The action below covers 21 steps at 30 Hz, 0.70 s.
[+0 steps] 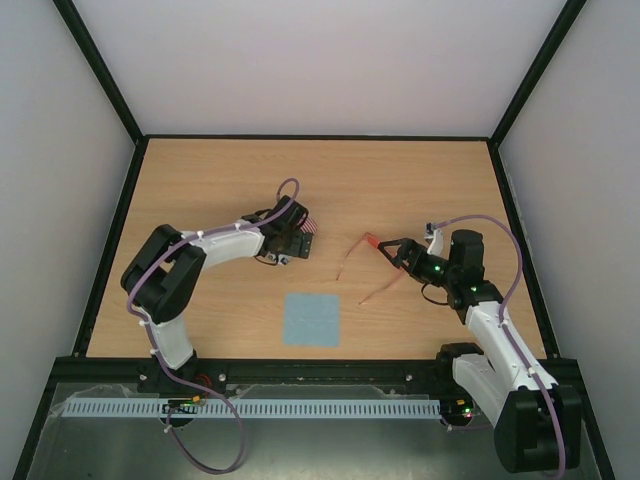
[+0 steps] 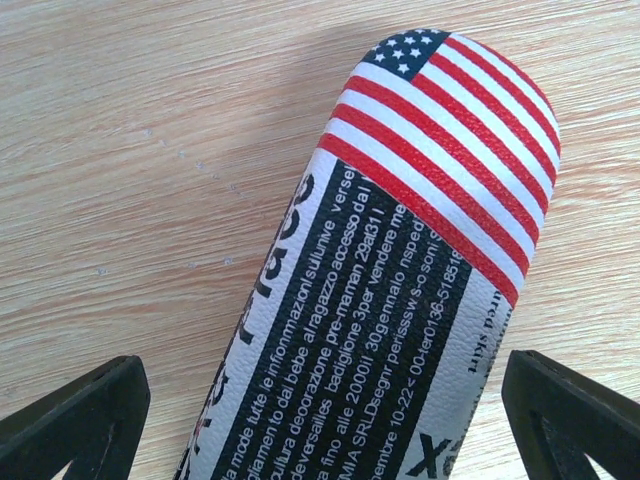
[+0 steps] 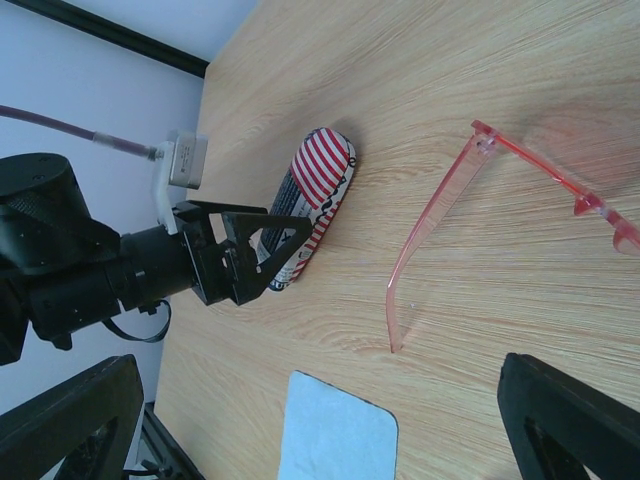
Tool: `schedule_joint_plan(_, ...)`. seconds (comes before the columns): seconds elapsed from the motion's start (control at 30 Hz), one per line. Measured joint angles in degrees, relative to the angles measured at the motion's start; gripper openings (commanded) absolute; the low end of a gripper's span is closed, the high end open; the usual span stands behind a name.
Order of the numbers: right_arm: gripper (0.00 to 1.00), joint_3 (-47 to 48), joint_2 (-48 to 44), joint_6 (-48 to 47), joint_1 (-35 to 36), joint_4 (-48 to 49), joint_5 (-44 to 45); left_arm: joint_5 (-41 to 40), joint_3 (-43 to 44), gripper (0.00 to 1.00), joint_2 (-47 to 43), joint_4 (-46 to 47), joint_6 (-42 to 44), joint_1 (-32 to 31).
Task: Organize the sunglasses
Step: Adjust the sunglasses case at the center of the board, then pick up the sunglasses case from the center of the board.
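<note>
The sunglasses [image 1: 368,246], with a thin red-orange frame, rest on the wooden table with both temple arms unfolded. In the right wrist view they [image 3: 440,205] lie up and to the right of the fingers. My right gripper [image 1: 397,252] is open and empty just right of them; its fingers [image 3: 575,425] are spread wide. The stars-and-stripes case [image 1: 308,224] lies closed on the table. My left gripper [image 1: 288,240] is open and straddles the case [image 2: 400,250], with its fingers [image 2: 85,420] on either side and clear of it.
A square light-blue cloth [image 1: 311,319] lies flat near the table's front edge, between the two arms; it also shows in the right wrist view [image 3: 335,435]. A black frame [image 1: 320,137] borders the table, with white walls beyond.
</note>
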Motion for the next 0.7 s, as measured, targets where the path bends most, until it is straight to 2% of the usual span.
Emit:
schedule_joint_plan(0.37,0.99,0.0,0.2,0.0,0.0,0.4,0.0,4.1,0.3,0.99,0.8,0.3,0.7,1.8)
schedule_joint_plan(0.53,0.98,0.0,0.6,0.0,0.0,1.0,0.0,4.6,0.6,0.91,1.6,0.4,1.0,1.8)
schedule_joint_plan(0.7,0.99,0.0,1.0,0.0,0.0,1.2,-0.1,4.4,1.2,0.87,2.2,0.2,1.0,1.8)
